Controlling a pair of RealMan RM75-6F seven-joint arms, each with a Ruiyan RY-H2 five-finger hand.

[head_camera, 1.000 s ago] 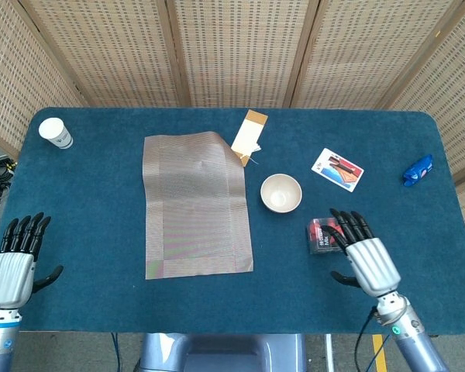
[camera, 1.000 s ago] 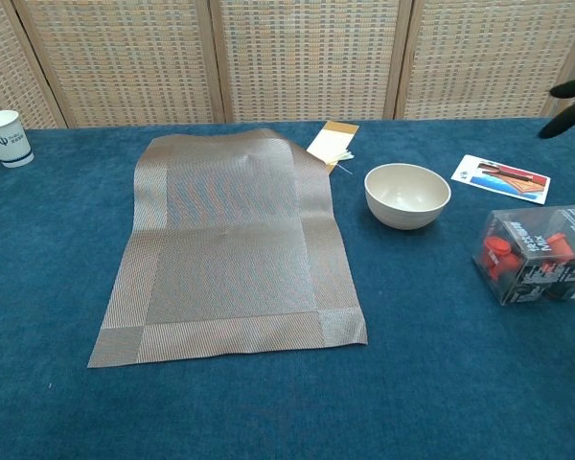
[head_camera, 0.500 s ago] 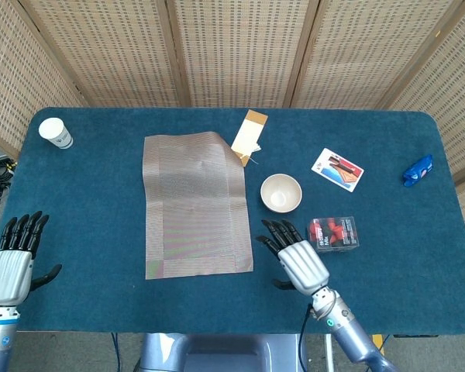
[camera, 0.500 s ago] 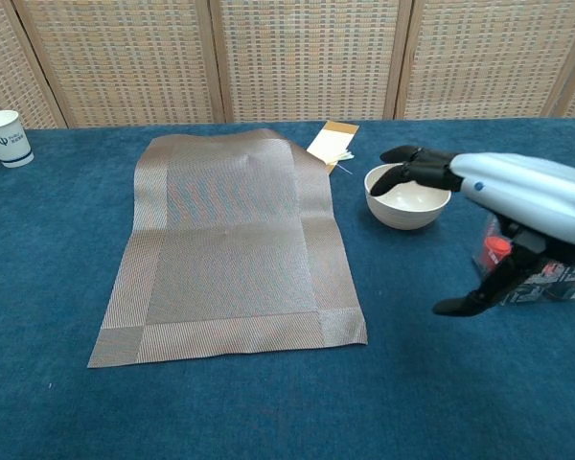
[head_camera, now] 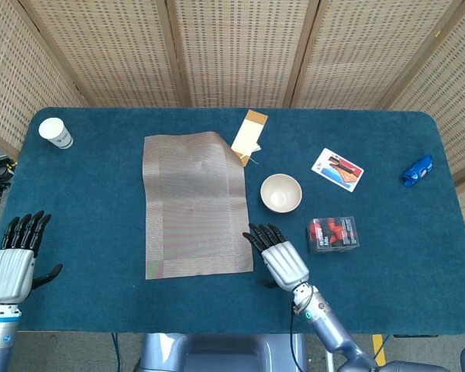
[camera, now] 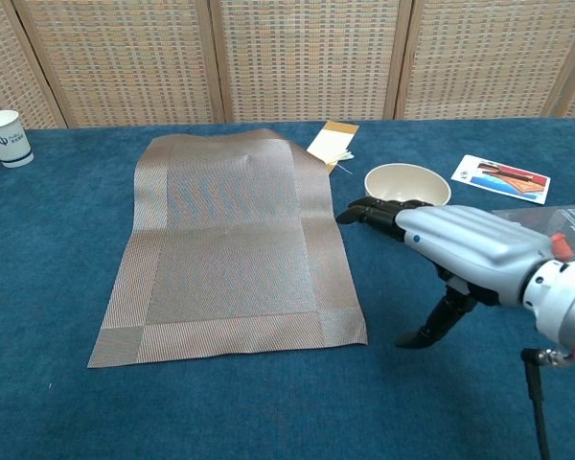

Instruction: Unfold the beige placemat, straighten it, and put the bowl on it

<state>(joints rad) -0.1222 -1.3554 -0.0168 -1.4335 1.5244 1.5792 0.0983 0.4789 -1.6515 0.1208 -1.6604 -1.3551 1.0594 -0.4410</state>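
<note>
The beige placemat [head_camera: 195,203] [camera: 232,247] lies unfolded on the blue table, slightly askew, its far right corner overlapping a tan card. A cream bowl [head_camera: 281,193] [camera: 407,182] stands upright just right of the mat, off it. My right hand [head_camera: 278,256] [camera: 460,247] hovers flat with fingers spread and thumb down, by the mat's right edge in front of the bowl, holding nothing. Raised above the table's left front corner my left hand [head_camera: 15,258] is open with fingers extended.
A tan card [head_camera: 250,132] lies at the mat's far right corner. A clear box with red contents [head_camera: 333,234] stands right of my right hand. A printed card [head_camera: 338,169], a blue object [head_camera: 418,170] and a paper cup [head_camera: 55,132] [camera: 5,137] lie further out.
My right hand has swept left from over the clear box to beside the mat's right edge. The mat, bowl and left hand stay put.
</note>
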